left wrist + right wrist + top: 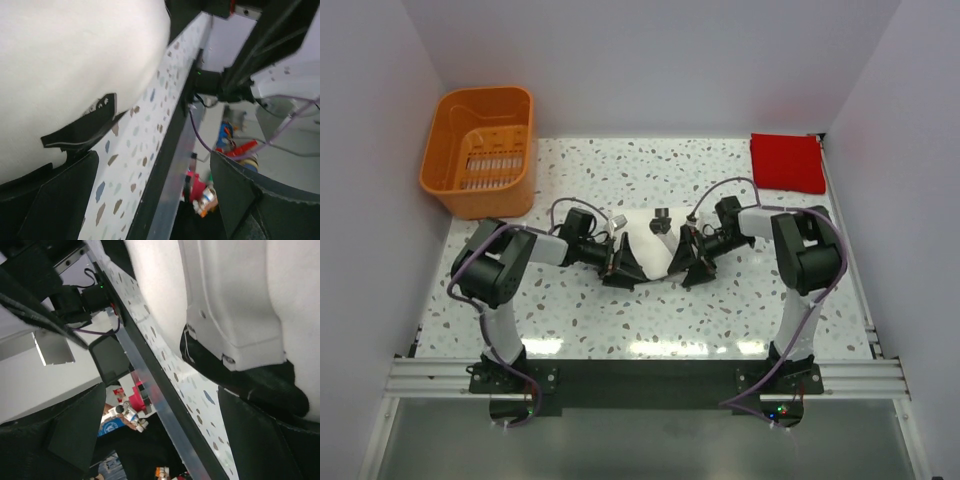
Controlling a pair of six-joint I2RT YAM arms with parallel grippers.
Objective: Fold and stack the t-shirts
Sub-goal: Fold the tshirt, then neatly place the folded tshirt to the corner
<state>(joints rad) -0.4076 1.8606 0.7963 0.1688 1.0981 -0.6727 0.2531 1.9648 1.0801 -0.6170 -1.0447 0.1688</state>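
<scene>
You're sitting w/ jaws apart on left gripper (618, 263) & right gripper (697, 264), flanking the cream tee (653, 243) at centre, red tee (786, 162) lying folded far right, so be pinching both near corners evenly, low to the table (720, 322).

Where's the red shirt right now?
From above, the red shirt sits folded at the far right corner of the table, opposite the orange basket.

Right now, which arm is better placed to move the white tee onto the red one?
Right, probably: the red tee lies far right, on its side. Right gripper and left gripper both sit open at the white tee; the left must cross.
</scene>
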